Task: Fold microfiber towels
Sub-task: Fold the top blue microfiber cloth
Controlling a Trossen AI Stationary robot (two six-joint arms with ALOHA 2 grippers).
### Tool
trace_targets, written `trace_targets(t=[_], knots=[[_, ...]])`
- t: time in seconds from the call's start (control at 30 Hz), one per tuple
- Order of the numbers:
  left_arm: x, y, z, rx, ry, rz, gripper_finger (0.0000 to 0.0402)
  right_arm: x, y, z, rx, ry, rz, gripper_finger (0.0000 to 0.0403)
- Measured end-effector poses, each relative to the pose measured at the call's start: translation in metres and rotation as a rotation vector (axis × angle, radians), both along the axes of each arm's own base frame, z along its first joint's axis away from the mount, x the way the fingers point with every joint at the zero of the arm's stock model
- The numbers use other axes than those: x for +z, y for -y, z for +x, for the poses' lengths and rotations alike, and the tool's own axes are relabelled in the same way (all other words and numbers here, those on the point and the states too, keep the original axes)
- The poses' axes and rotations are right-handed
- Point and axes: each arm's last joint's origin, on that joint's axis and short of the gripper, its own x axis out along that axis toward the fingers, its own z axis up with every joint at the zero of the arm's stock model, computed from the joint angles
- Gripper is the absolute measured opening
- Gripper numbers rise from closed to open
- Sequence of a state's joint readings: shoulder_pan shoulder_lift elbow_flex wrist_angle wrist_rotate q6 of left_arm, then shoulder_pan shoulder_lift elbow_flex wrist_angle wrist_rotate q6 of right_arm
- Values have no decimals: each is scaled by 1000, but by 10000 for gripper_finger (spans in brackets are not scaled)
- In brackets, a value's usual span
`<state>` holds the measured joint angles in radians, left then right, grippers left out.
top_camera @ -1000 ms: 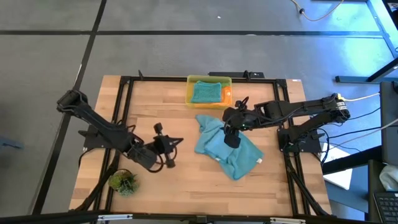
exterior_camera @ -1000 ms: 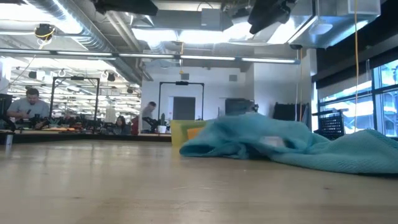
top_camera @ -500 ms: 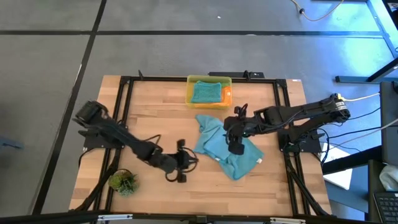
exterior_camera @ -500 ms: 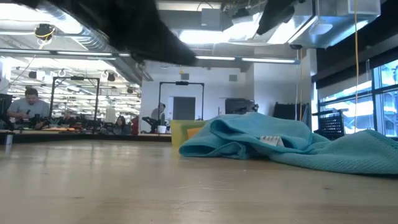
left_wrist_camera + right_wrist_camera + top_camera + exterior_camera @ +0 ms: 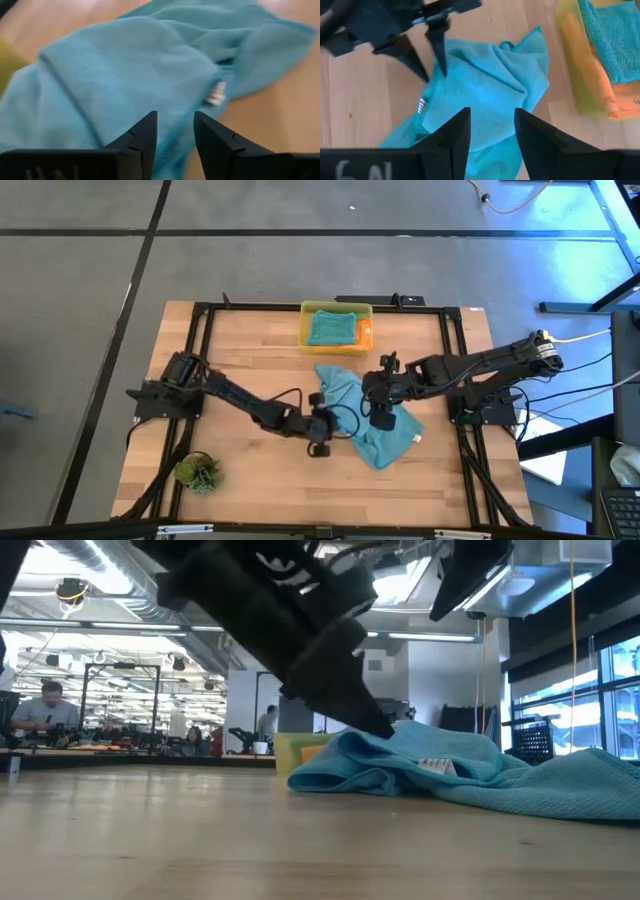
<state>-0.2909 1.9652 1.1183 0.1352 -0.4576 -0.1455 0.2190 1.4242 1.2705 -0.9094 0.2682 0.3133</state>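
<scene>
With both grippers' fingers apart, pinch teal towel [image 5: 365, 420] corners: left gripper [image 5: 322, 427] near edge, right gripper [image 5: 382, 416] above middle.

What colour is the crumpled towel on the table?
Teal-blue towel, clearest in the right wrist view.

I work in an open-plan robotics lab. My 2 arms are bolted to a butcher-block table [image 5: 250, 370] edged by a black metal frame [image 5: 200, 320], standing on a grey concrete floor [image 5: 300, 240] with cables trailing off at one side. Across the tabletop I see exposed ceiling ducts [image 5: 130, 590], strip lights, glass partitions [image 5: 610, 690] and more benches with rigs [image 5: 120, 670], where a person [image 5: 45, 710] sits at work and others stand farther back.
</scene>
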Motion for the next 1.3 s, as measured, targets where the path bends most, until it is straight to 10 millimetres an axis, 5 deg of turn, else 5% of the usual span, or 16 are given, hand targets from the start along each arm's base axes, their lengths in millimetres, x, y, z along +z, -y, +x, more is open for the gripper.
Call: trace_targets(t=[0.43,0.83,1.3], knots=[[-7,-3,-14,52,-158,139,125,0,-6,-2,-2,-1,11,153],[-1,5,-12,-5,-125,322,125,1,-6,0,-1,21,15,153],[-21,-18,3,-132,-163,265,125,1,-6,1,2,30,15,153]])
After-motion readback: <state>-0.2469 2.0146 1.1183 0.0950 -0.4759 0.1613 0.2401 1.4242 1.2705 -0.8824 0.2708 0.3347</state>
